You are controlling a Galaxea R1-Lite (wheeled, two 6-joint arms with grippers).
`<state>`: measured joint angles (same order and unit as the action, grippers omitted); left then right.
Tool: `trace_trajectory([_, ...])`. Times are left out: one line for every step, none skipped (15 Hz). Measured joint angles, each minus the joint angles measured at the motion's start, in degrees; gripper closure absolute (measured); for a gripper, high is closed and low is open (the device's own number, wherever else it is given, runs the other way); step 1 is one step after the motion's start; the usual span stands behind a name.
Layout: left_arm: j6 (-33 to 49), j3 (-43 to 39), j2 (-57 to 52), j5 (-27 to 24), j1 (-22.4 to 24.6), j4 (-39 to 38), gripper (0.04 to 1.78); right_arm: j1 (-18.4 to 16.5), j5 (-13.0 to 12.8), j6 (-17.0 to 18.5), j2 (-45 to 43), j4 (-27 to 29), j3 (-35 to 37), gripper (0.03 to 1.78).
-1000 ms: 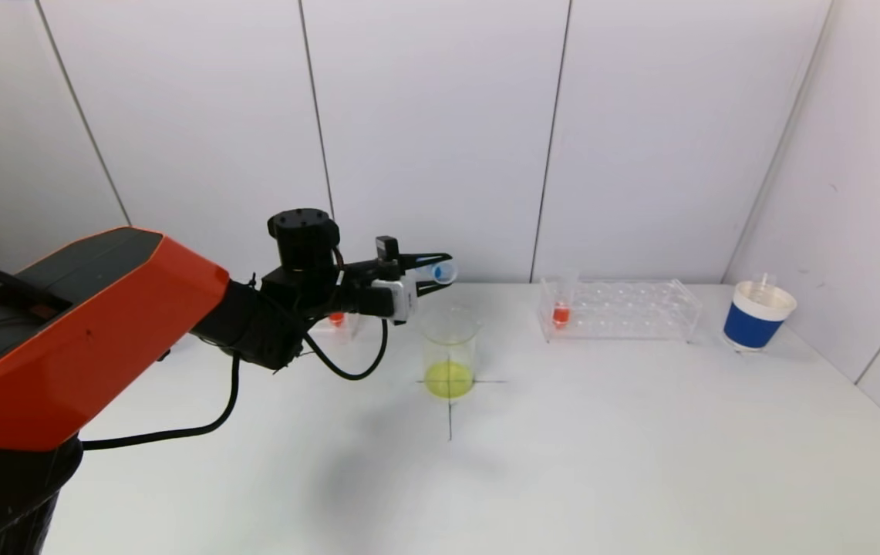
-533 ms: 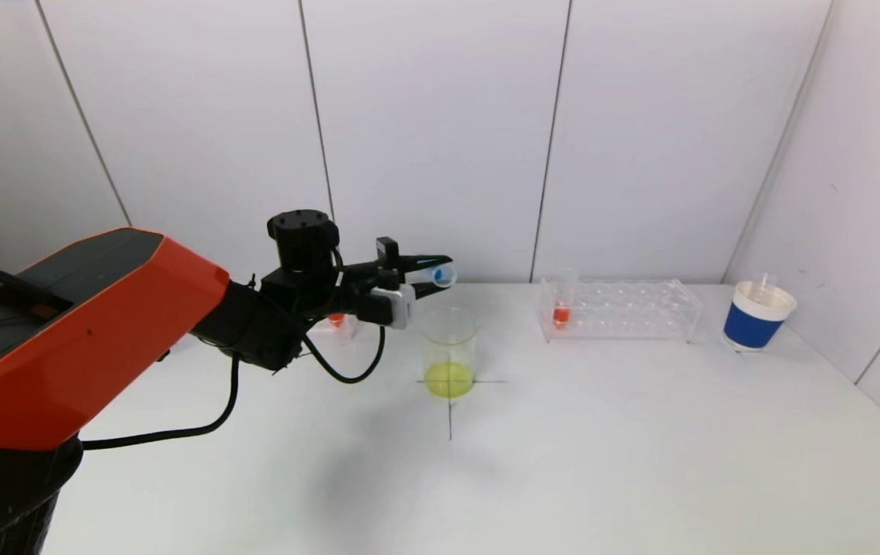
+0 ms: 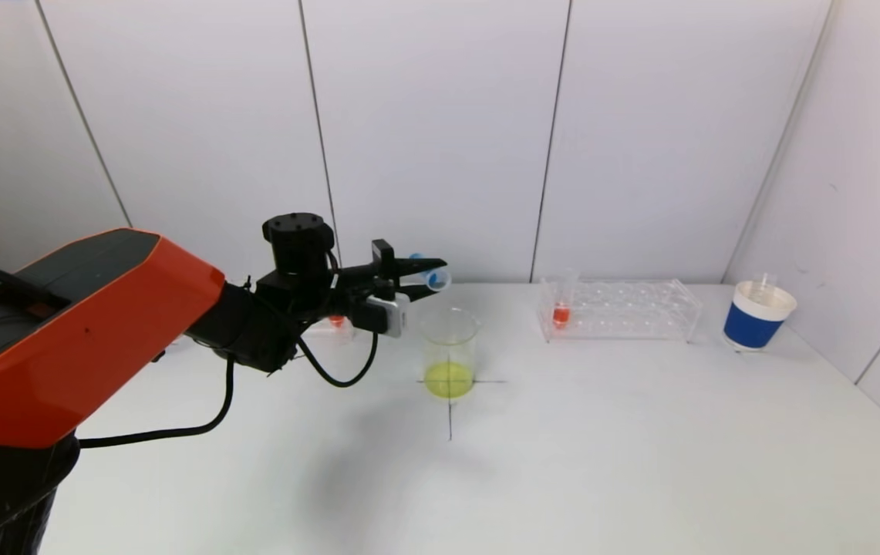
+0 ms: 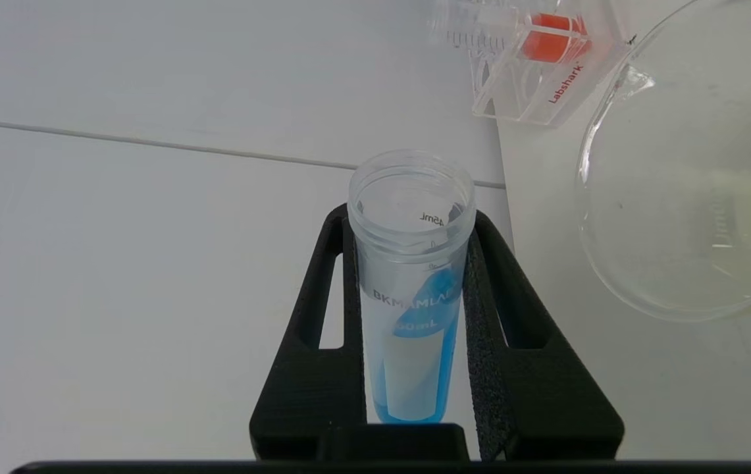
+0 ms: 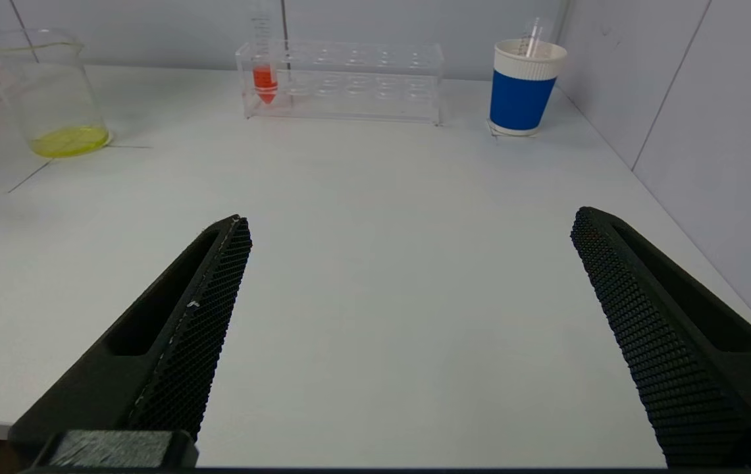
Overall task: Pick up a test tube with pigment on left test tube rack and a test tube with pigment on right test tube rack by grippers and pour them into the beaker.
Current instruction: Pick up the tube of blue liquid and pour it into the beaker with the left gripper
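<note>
Left gripper clamps blue-pigment test tube, tilted, above and just left of beaker. Judgement: shift mouth over rim before tipping further. Right gripper open, parked near.

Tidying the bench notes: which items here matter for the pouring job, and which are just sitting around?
Job: left claw gripping blue tube; beaker; orange tube in right rack; left rack; right claw, parked open.

Bystander: blue paper cup.

Left tool extended forward, fingers clamped, wrist rolled sideways, right tool spread wide, raised
</note>
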<state>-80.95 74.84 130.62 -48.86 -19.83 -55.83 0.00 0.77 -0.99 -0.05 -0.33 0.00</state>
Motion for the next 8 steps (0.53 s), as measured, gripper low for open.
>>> trace_trajectory([-0.15, -0.01, 0.02, 0.0, 0.02, 0.0, 1.37, 0.0, 0.0, 0.0, 0.0, 0.02, 0.0, 0.04])
trace_trajectory([-0.5, -0.01, 0.02, -0.01, 0.05, 0.0, 1.37, 0.0, 0.02, 0.0, 0.0, 0.02, 0.0, 0.04])
trace_trajectory([-1.3, -0.04, 0.05, 0.0, 0.05, 0.0, 1.37, 0.0, 0.02, 0.0, 0.0, 0.0, 0.0, 0.04])
trace_trajectory([-1.99, -0.06, 0.11, 0.0, 0.05, 0.0, 1.37, 0.0, 0.0, 0.02, 0.0, 0.02, 0.0, 0.04])
trace_trajectory([-2.18, -0.06, 0.17, 0.0, 0.05, 0.0, 1.37, 0.0, 0.02, 0.02, 0.0, 0.02, 0.0, 0.04])
trace_trajectory([-2.6, -0.06, 0.24, 0.05, 0.05, 0.0, 1.37, 0.0, 0.0, 0.02, 0.0, 0.02, 0.0, 0.04])
trace_trajectory([-3.17, -0.01, 0.28, 0.1, 0.05, 0.0, 1.37, 0.0, 0.0, 0.02, 0.0, 0.02, 0.0, 0.04])
trace_trajectory([-3.78, 0.0, 0.33, 0.22, 0.05, 0.07, 1.37, 0.0, 0.0, 0.0, 0.0, 0.02, 0.0, 0.04])
